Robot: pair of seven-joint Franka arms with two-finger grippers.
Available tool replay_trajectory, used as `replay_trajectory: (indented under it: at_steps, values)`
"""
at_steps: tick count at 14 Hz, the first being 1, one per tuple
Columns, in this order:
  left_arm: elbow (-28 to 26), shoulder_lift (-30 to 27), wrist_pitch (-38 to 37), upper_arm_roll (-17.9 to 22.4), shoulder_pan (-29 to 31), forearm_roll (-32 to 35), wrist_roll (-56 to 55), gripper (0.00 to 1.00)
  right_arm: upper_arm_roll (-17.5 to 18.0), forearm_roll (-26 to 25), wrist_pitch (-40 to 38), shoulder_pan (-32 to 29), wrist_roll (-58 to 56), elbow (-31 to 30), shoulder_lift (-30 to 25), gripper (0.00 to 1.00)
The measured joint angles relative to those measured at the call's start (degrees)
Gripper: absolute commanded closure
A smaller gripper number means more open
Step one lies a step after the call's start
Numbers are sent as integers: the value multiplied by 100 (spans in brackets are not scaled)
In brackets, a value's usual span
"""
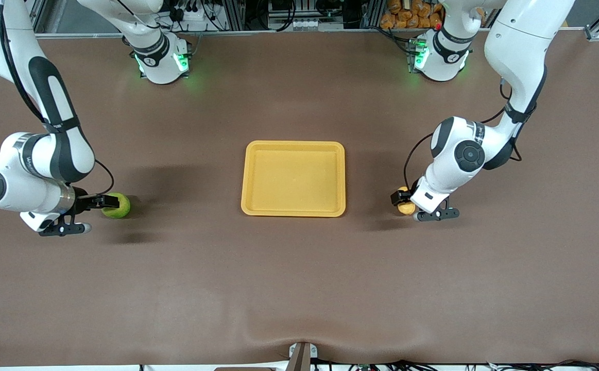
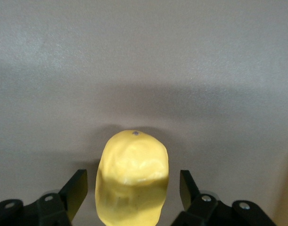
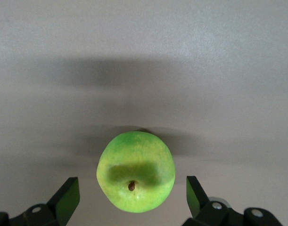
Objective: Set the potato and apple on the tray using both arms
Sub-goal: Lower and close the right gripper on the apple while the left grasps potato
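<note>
The yellow tray (image 1: 293,178) lies at the table's middle, with nothing on it. The green apple (image 1: 117,205) rests on the table toward the right arm's end. My right gripper (image 1: 104,202) is above it and open; in the right wrist view the apple (image 3: 135,172) sits between the fingers (image 3: 68,197) with a gap on each side. The yellow-orange potato (image 1: 406,207) rests on the table toward the left arm's end. My left gripper (image 1: 401,199) is open around it; in the left wrist view the potato (image 2: 132,176) sits between the fingers (image 2: 78,189), untouched.
The brown table cover (image 1: 299,288) stretches wide around the tray. The two arm bases (image 1: 161,59) stand along the table's edge by the robots. A bag of orange items (image 1: 412,14) lies off the table past that edge.
</note>
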Motion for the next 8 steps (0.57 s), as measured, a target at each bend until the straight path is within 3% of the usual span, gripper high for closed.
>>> replay_trajectory:
  at_steps: [5,6,8]
  values:
    - [12,71,62,-3,-1,0,0,77,24,3,173,5,367,-166,3,0]
    - [21,72,62,-3,-1,0,-4,85,29,3,209,7,437,-200,11,0]
    - [40,60,64,-3,0,0,-11,91,33,3,251,8,516,-235,53,0]
